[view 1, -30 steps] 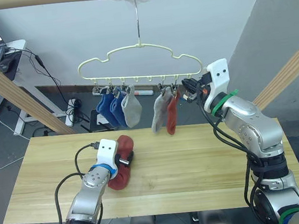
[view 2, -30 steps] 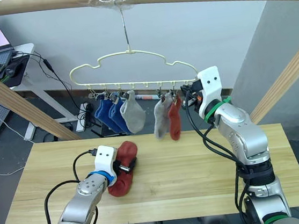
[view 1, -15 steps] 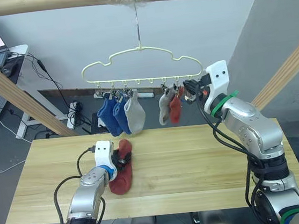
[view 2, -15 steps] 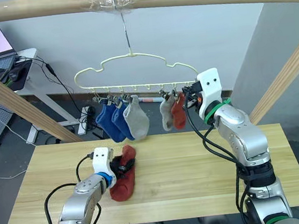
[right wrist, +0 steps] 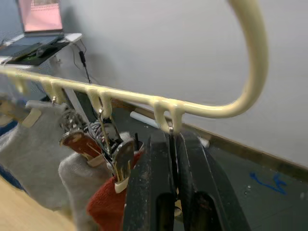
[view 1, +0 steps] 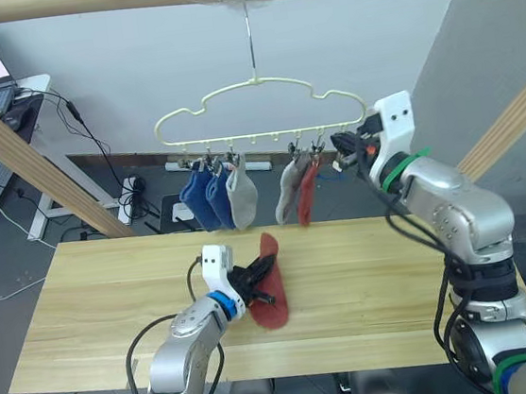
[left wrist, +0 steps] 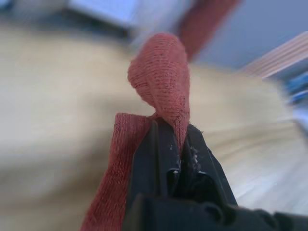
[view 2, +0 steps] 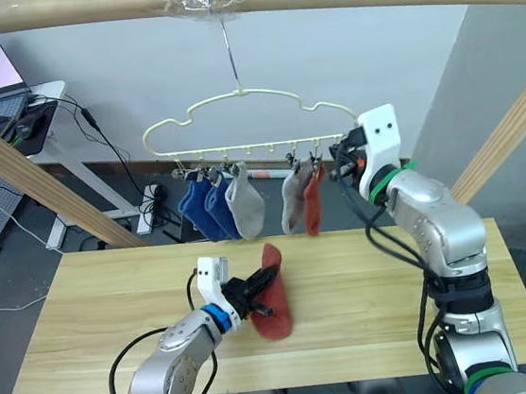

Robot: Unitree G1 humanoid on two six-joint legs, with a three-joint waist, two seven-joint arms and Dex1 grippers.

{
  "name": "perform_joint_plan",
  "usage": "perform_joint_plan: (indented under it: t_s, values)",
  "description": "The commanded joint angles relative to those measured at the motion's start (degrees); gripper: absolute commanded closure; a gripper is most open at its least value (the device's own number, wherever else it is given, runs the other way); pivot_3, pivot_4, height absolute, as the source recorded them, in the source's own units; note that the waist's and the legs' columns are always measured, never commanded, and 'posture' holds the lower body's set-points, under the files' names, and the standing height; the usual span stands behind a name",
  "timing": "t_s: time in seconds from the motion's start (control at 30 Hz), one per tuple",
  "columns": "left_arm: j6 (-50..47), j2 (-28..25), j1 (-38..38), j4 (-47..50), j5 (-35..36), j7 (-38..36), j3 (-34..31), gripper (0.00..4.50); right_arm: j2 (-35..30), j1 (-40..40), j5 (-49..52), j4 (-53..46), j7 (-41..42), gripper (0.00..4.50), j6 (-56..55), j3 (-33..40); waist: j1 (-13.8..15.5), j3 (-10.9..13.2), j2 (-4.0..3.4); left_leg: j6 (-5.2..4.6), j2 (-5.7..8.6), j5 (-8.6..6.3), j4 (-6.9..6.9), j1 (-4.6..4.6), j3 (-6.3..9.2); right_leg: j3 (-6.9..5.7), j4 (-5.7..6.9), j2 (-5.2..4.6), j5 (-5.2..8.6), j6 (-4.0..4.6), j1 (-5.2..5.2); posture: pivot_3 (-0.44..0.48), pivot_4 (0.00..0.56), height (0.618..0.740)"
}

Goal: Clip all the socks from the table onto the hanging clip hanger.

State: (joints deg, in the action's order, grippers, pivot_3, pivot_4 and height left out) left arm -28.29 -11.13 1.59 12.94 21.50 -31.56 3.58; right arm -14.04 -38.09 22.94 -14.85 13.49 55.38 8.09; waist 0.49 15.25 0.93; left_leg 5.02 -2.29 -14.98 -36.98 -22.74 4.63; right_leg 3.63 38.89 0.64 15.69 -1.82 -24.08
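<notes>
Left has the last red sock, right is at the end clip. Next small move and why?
Probably raise the left gripper to carry the rust-red sock up toward the clip hanger. Its fingers pinch the sock just above the table, five socks already hang, and the right gripper is shut on the end clip.

A long bench (view 1: pixel 85 303) of pale-yellow wooden planks runs beneath a slanted wooden pole frame (view 1: pixel 20 153). Near the middle of the bench, a rust-red sock (view 1: pixel 269 291) is pinched in the left claw (view 1: pixel 263 282), its lower end hanging down to the planks; whether it touches them cannot be told. Beyond the bench's far edge, a grey floor (view 1: pixel 4 255) carries cables and a power strip (view 1: pixel 129 188).
</notes>
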Motion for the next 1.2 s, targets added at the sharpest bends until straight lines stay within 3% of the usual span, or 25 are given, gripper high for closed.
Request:
perform_joint_plan:
  t_s: [0.03,0.2,0.33,0.77,1.2]
  values:
    - [3.1,-0.4,1.9,5.3,-0.2,-3.1,4.6,4.47,4.4,-4.0,4.9,1.5,-7.7,4.50,17.9,13.7,0.1,0.0,0.00,0.00,0.01,0.00,-0.01,-0.01,0.00,0.01,0.00,-0.01,-0.08,0.14,0.01,0.077,0.265,0.740]
    - [5.4,1.9,8.0,4.2,-2.3,-1.8,8.0,4.47,9.2,-11.8,7.4,2.2,-10.1,4.50,35.4,24.5,0.3,0.0,-0.01,-0.05,0.08,0.02,-0.02,-0.05,0.06,-0.03,-0.02,-0.01,-0.09,0.15,0.01,0.063,0.261,0.740]
    - [5.0,4.5,12.8,2.0,-2.9,-0.3,8.9,4.47,11.5,-14.4,11.0,4.6,-13.2,4.50,37.1,29.1,0.3,0.0,0.00,-0.07,0.11,0.02,0.00,-0.11,0.04,0.00,-0.06,-0.01,-0.09,0.16,-0.03,0.055,0.260,0.740]
    - [4.2,7.6,17.7,-3.4,-1.7,-0.6,8.4,4.47,11.5,-15.3,22.9,7.2,-23.8,4.50,37.1,30.9,-0.5,0.0,-0.01,-0.09,0.13,0.01,0.02,-0.17,0.07,0.00,-0.04,-0.02,-0.09,0.15,-0.06,0.044,0.260,0.740]
    - [5.6,8.1,20.9,-5.5,-3.2,1.1,7.9,4.47,8.2,-13.1,29.7,8.1,-26.8,4.50,37.1,26.7,-0.6,0.0,-0.01,-0.09,0.13,0.01,0.04,-0.18,0.07,0.00,-0.08,-0.01,-0.08,0.14,-0.06,0.053,0.253,0.740]
